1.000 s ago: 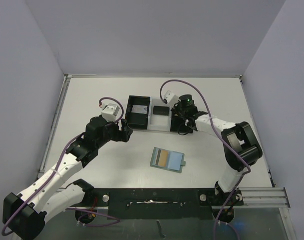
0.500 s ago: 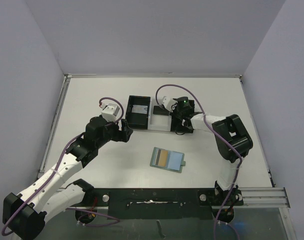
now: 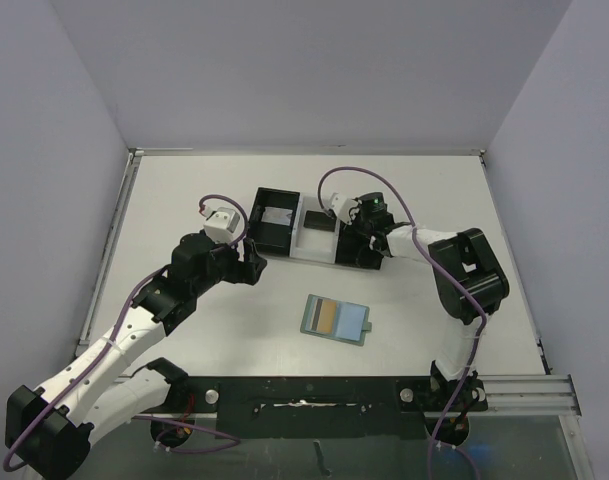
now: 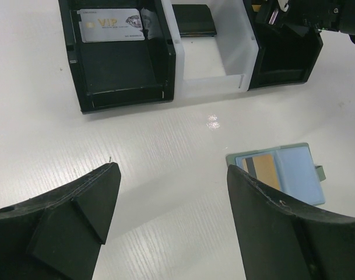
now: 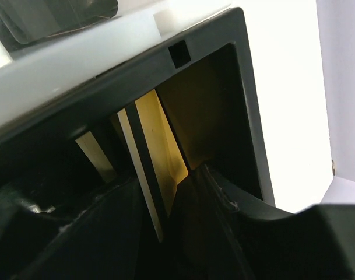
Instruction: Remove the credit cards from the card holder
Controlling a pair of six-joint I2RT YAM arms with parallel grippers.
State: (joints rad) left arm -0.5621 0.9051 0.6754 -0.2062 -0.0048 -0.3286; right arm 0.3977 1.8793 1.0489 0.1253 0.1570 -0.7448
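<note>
The left gripper (image 4: 171, 175) has its jaws wide apart. The open grey-green bifold card holder (image 4: 279, 175) lies flat just ahead-right of it. Its thin gold plastic card (image 4: 266, 170) looks light, stiff and slick, so I'd pinch the exposed edge. Whether the right gripper (image 3: 354, 238), down in the black-and-clear tray (image 4: 125, 99), is gripping anything, I cannot tell.

The open card holder (image 3: 336, 319) lies flat, gold card (image 3: 325, 317) tucked inside.

Card holder (image 3: 336, 319): grey-green rim, pale blue pockets.
Card in holder (image 4: 266, 170): tan, dark stripe.
Tray (image 4: 125, 100): black ends, translucent white centre.
Card in tray (image 4: 110, 25): silver, gold lettering.
</note>
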